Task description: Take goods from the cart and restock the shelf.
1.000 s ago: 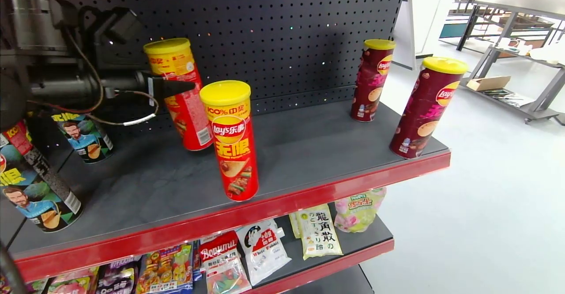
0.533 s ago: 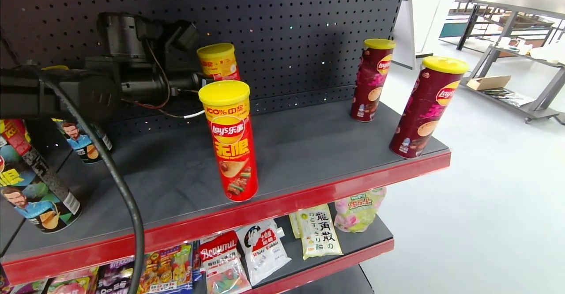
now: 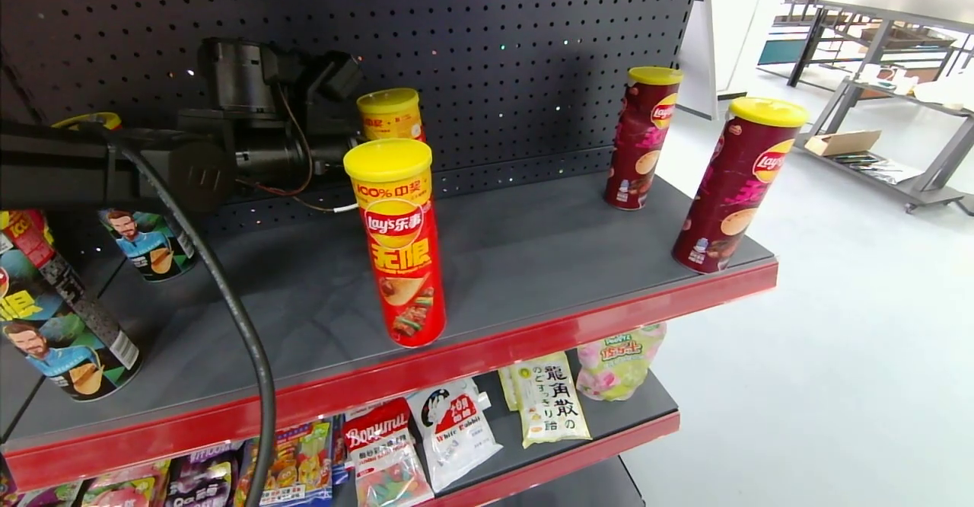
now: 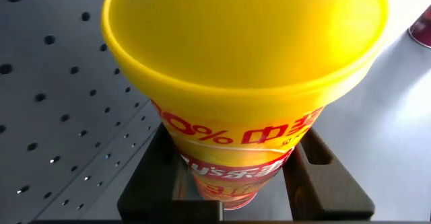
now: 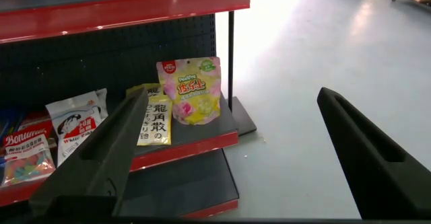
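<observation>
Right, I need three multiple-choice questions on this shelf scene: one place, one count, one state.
1. Where is the can in the left pincer?
A. Behind the front red can, by the pegboard.
B. On the floor.
C. On the lower shelf.
2. How many maroon cans stand on the top shelf?
A. One.
B. Two.
C. Four.
3. How is the right pincer?
A. Shut on a bag.
B. Shut on a can.
C. Open and empty.
Key: 1 A, its yellow lid shows behind that can; 2 B, both stand at the right end; 3 C, its jaws stand apart, nothing between.
</observation>
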You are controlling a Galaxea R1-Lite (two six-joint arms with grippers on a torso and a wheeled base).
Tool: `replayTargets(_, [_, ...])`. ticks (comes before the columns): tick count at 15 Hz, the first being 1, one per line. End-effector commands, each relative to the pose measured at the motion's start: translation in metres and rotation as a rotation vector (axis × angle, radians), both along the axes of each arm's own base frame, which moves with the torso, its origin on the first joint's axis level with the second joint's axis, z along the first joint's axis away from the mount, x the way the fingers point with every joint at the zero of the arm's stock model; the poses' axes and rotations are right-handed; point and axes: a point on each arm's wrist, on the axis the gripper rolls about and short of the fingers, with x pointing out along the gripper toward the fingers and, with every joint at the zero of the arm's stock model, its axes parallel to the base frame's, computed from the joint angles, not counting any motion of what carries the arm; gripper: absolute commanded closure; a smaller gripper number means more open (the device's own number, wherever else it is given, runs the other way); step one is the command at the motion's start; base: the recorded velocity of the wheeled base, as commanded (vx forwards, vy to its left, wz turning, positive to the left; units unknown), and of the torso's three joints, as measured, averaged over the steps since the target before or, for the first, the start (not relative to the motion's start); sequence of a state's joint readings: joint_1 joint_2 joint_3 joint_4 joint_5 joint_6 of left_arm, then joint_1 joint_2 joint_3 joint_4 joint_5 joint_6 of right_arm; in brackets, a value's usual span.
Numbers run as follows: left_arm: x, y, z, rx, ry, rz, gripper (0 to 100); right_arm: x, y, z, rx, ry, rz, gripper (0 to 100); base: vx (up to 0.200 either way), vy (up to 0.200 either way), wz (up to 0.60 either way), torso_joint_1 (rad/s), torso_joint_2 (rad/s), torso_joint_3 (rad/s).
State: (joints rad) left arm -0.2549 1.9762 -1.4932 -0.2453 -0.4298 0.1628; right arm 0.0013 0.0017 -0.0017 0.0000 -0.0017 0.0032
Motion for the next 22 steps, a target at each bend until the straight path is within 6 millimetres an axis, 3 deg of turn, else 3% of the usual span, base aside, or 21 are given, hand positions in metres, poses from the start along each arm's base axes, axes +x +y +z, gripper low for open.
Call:
replayTargets(1, [0.000,-0.001,0.000,0.000,0.000,-0.004,100,0.000,0.000,0.000,0.000,0.000,0.000,0,0.000,0.000,0.00,0.000,0.00,0.000])
replayTargets(14, [-0.002,0.000,-0.002,0.011,0.002,0.000,100,0.000,0.000,0.000,0.000,0.000,0.000,0,0.000,0.000,0.00,0.000,0.00,0.000])
replayTargets(15, [-0.002,-0.001,-0.002,0.013,0.000,-0.004,0,0.000,0.000,0.000,0.000,0.000,0.000,0,0.000,0.000,0.00,0.000,0.00,0.000])
replayTargets(22, [-0.019,0.013,0.004,0.019,0.003,0.022,0,0.000,0.000,0.000,0.000,0.000,0.000,0,0.000,0.000,0.00,0.000,0.00,0.000])
